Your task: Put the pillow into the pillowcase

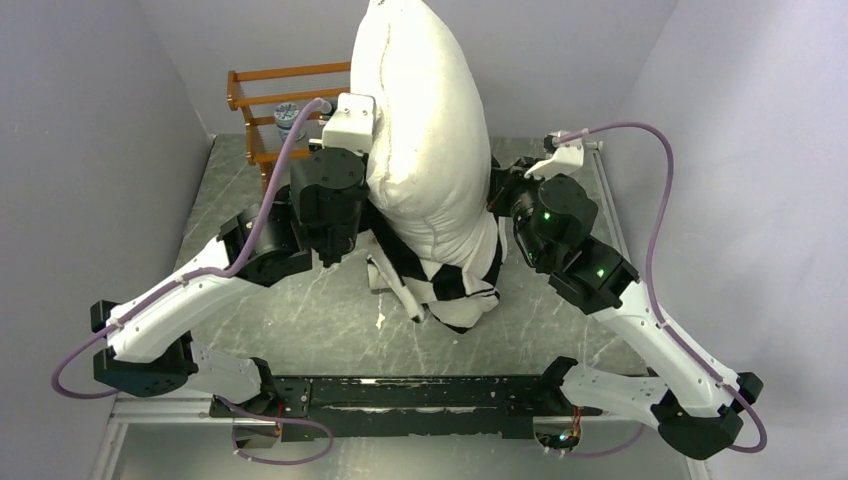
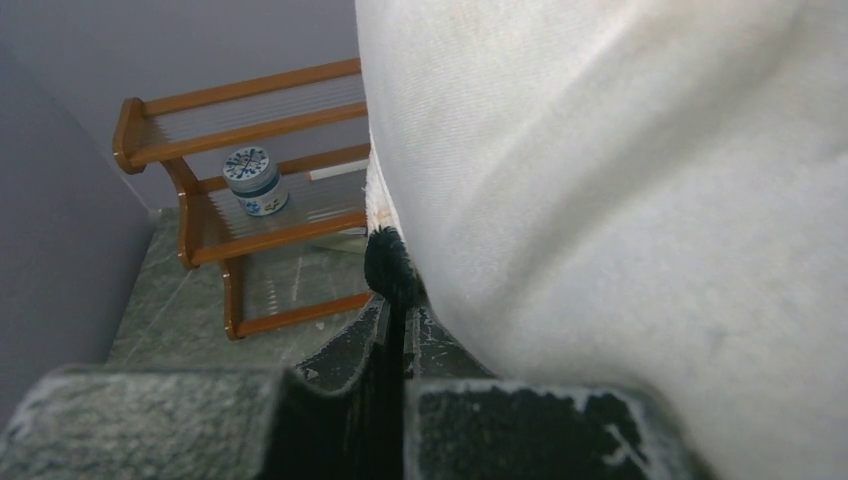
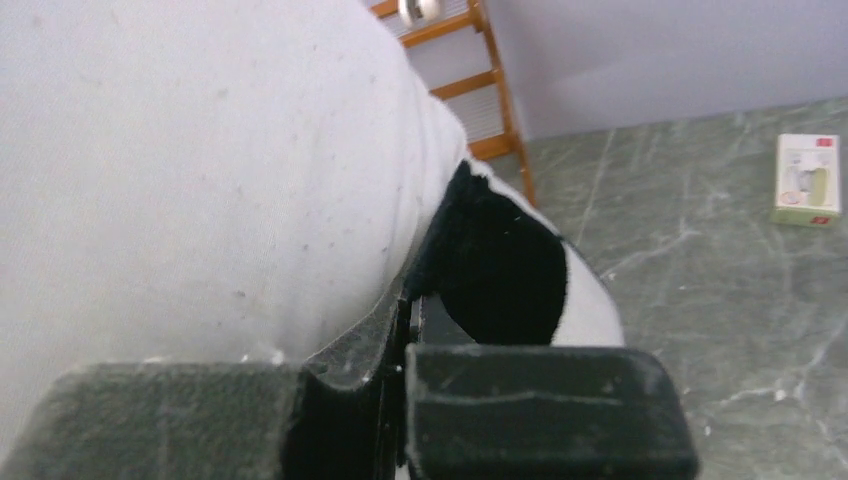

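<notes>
The white pillow (image 1: 425, 140) stands upright between my arms, its lower end inside the black-and-white checkered pillowcase (image 1: 455, 285), which is bunched low around it. My left gripper (image 1: 375, 215) is shut on the pillowcase's edge at the pillow's left side; the left wrist view shows a black tuft of pillowcase (image 2: 390, 265) pinched between the jaws, with the pillow (image 2: 620, 180) filling the right. My right gripper (image 1: 500, 195) is shut on the pillowcase's edge at the right side; the right wrist view shows the black patch of pillowcase (image 3: 500, 265) at the jaws and the pillow (image 3: 200, 170) on the left.
A wooden rack (image 1: 265, 110) stands at the back left with a small blue-and-white jar (image 1: 290, 118) on it, also seen in the left wrist view (image 2: 252, 180). A small white box (image 3: 806, 180) lies on the grey marbled table (image 1: 300, 320).
</notes>
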Controlling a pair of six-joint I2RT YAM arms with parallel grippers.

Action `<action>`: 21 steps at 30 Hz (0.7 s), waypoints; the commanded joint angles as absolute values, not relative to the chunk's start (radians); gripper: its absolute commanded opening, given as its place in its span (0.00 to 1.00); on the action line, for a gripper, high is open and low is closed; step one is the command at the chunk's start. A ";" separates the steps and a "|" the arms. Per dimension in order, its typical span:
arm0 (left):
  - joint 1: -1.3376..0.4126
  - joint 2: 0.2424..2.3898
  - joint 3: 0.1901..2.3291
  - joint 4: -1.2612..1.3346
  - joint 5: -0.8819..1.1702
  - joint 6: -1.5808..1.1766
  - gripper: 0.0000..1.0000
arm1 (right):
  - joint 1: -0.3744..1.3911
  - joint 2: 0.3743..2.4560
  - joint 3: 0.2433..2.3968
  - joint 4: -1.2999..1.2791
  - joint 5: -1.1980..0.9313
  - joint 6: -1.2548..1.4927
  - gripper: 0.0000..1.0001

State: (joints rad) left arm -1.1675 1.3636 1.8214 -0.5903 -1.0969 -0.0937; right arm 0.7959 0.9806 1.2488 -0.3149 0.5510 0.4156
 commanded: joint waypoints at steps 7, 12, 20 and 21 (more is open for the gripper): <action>-1.166 1.388 1.857 -0.606 -0.928 -0.164 0.05 | 0.804 1.023 1.262 0.109 0.072 0.508 0.00; -1.142 1.333 1.744 -0.519 -0.608 -0.300 0.05 | 0.802 0.953 1.341 -0.036 0.470 0.323 0.00; -1.135 1.432 1.699 -0.555 -0.585 -0.376 0.05 | 0.802 1.044 1.622 -0.205 0.512 0.106 0.00; -1.135 1.425 1.665 -0.539 -0.598 -0.379 0.05 | 0.802 1.051 1.613 -0.228 0.458 0.131 0.00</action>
State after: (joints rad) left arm -1.1309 1.3567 1.7252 -0.5137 -0.6933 -0.3256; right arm 0.7887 1.0611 1.4960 -0.4118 0.5812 0.1501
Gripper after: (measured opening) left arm 0.074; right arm 0.010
